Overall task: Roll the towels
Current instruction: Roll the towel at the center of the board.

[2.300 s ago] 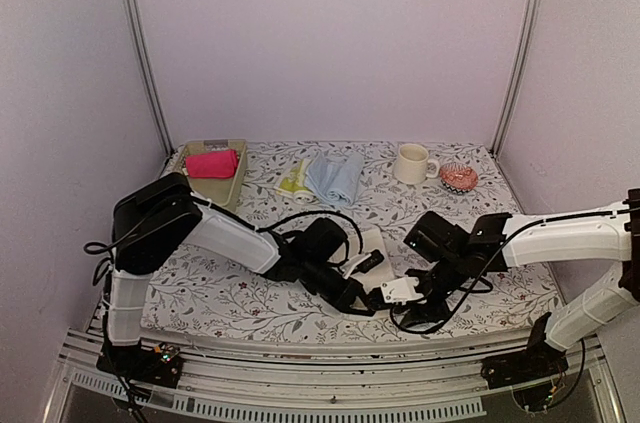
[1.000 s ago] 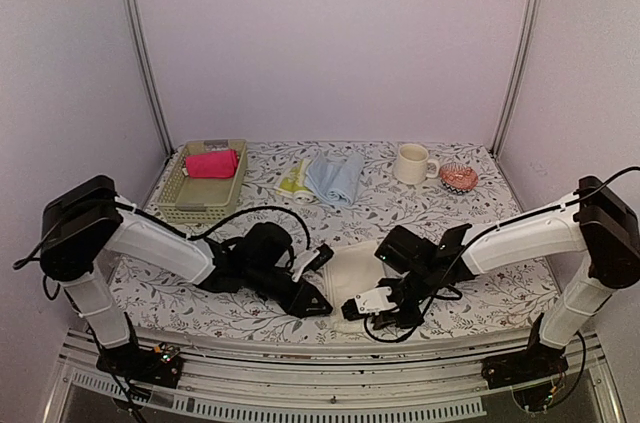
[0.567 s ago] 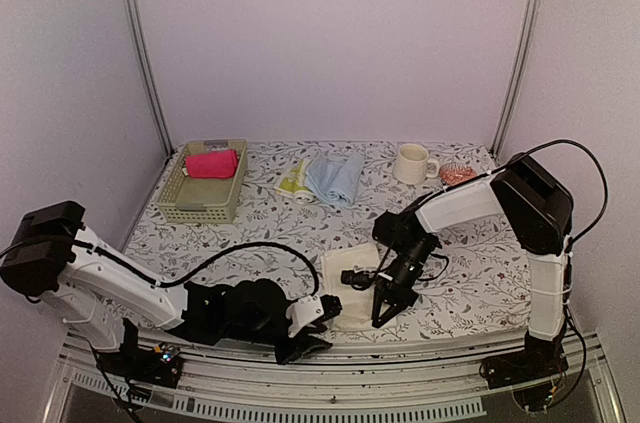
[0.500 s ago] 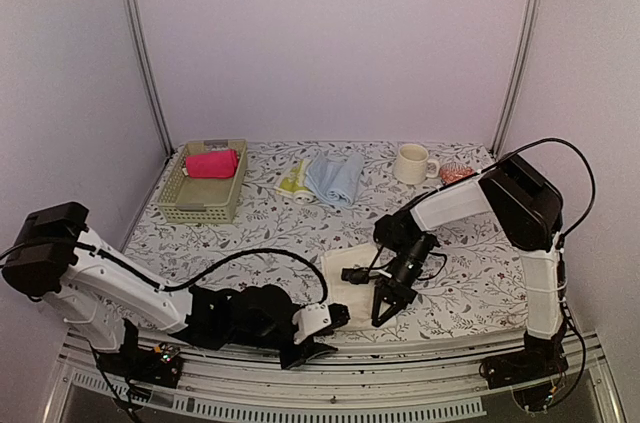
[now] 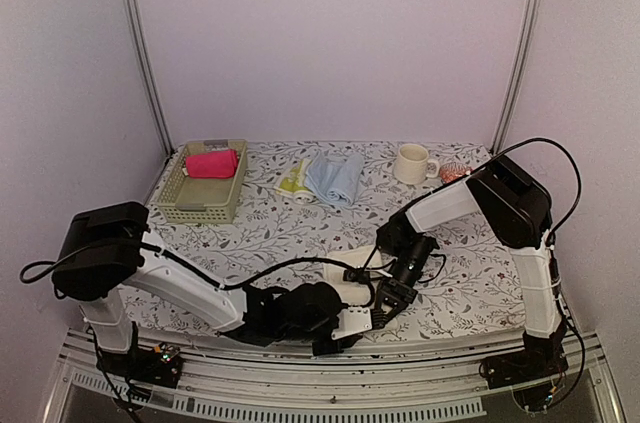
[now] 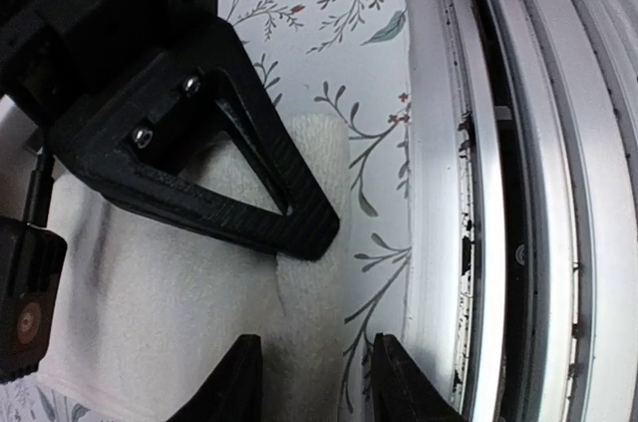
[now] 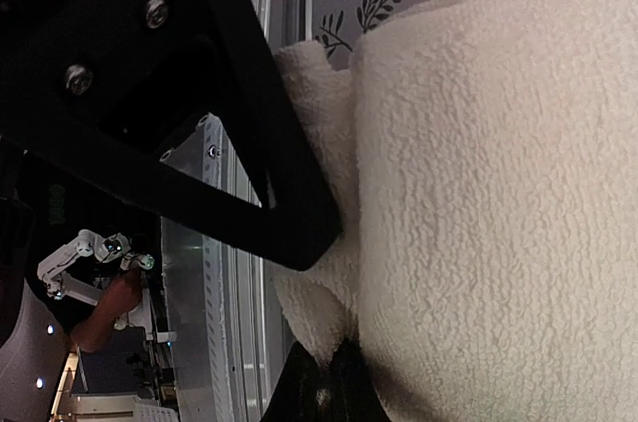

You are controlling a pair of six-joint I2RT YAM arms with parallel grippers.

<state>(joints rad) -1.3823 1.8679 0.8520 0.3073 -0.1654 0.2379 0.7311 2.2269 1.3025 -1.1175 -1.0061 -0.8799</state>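
Over the last second the left arm has swept along the near edge of the floral-patterned table [image 5: 270,228], bringing the left gripper [image 6: 319,382] up beside the right gripper [image 7: 321,382] at the front of the cream-white terry towel [image 5: 352,265]. The towel lies near the table's front edge. The left gripper's jaws stand apart over the towel's near edge, holding nothing. The right gripper is closed, pinching a fold at that edge. The hot pink towel [image 5: 212,163] sits rolled in the pale green mesh basket [image 5: 205,205] at the back left. The light blue towel [image 5: 335,178] and the pale yellow-green towel [image 5: 295,180] lie touching at the back centre.
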